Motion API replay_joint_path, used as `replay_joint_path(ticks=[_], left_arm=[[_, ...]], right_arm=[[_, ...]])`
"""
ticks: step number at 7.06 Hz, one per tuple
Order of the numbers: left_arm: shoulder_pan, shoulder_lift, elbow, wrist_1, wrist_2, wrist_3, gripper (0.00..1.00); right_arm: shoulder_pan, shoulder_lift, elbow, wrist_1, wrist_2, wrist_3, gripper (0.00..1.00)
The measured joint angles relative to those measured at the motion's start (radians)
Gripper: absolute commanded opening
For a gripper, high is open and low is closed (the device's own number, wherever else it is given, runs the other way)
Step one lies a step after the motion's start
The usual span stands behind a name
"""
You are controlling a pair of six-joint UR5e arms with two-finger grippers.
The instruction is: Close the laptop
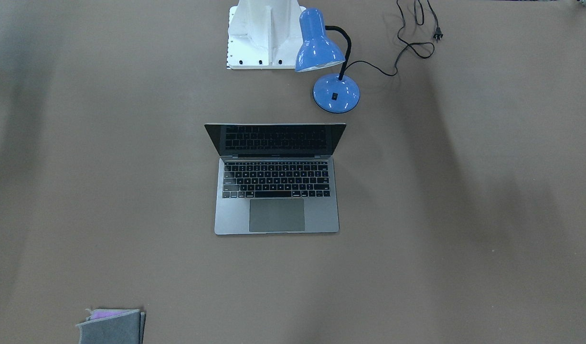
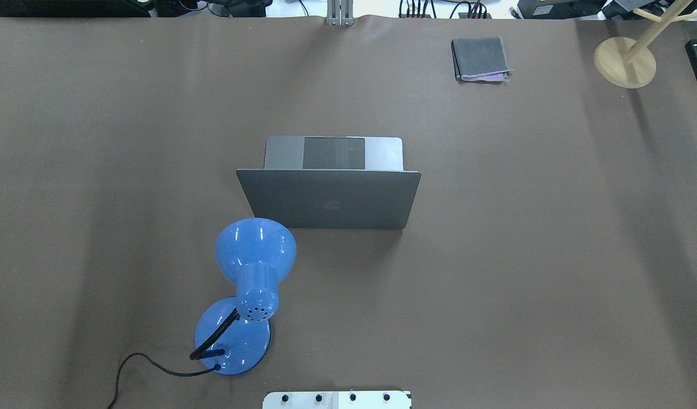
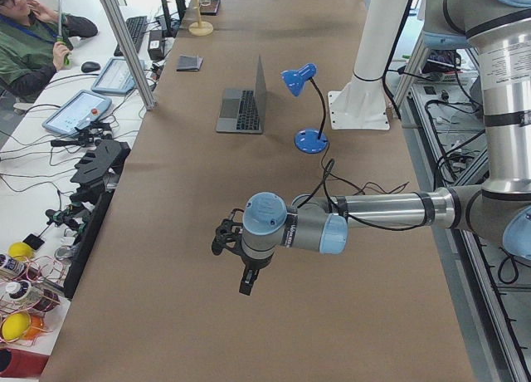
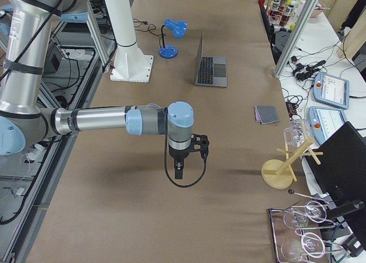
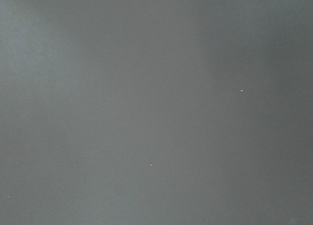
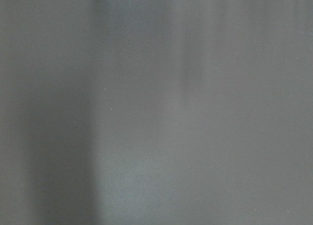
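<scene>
The slim silver-grey laptop (image 1: 276,191) stands open in the middle of the table, its dark screen upright and its black keyboard and grey trackpad showing. From overhead I see its lid (image 2: 328,199) with the dark apple logo. It also shows in the side views (image 3: 243,108) (image 4: 210,66). My left gripper (image 3: 246,286) hangs over bare table far from the laptop. My right gripper (image 4: 179,172) does the same at the other end. I cannot tell whether either is open or shut. Both wrist views show only bare table.
A blue desk lamp (image 1: 328,62) (image 2: 251,284) stands between the laptop and the robot base (image 1: 264,36), its black cord (image 1: 417,43) trailing on the table. A small grey felt stack (image 2: 480,58) and a wooden stand (image 2: 625,62) sit at the far edge.
</scene>
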Motion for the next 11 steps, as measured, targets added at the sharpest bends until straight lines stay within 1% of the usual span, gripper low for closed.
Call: replay_joint_path(ticks=[4,6,7,9,10,11], left_arm=[[0.000,0.005,-0.009,-0.006,0.000,0.002,0.98],[0.001,-0.039,-0.014,-0.007,0.005,-0.001,0.98],[0.001,-0.073,-0.023,-0.017,0.004,-0.001,0.98],[0.002,-0.185,-0.010,-0.122,0.003,-0.002,0.98],[0.002,-0.221,-0.002,-0.168,-0.008,-0.001,0.98],[0.002,-0.237,-0.005,-0.200,-0.033,-0.001,0.98]], right_arm=[[0.000,-0.002,0.000,0.002,0.000,0.000,1.00],[0.000,-0.001,0.005,0.012,-0.001,0.000,1.00],[0.000,0.000,0.005,0.062,-0.001,0.001,1.00],[0.000,-0.001,0.002,0.260,0.005,0.011,1.00],[0.000,0.008,0.004,0.314,0.009,0.014,1.00],[0.000,0.020,0.007,0.336,0.025,0.019,1.00]])
